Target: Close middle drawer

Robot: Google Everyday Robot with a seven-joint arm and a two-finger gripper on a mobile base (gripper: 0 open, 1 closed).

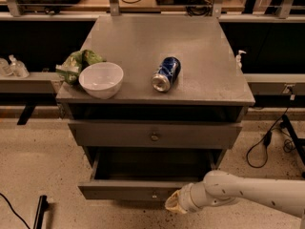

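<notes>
nearest to us, our white arm [257, 194] stretches in from the lower right and lies almost level, reaching leftward. our gripper [175, 203] sits at its tip, low down at the front of the middle drawer [119, 191], just right of the drawer's small round knob [154, 194]. the claw is pressed together. the middle drawer stands pulled out from the cabinet, its deep box open to view from above. over it the upper drawer front [200, 135] sits flush. on the cabinet top [205, 56] rest a white bowl [101, 79], a green bag [76, 63] just behind it, and a blue can [166, 73] lying on its side, apart from the bowl.
</notes>
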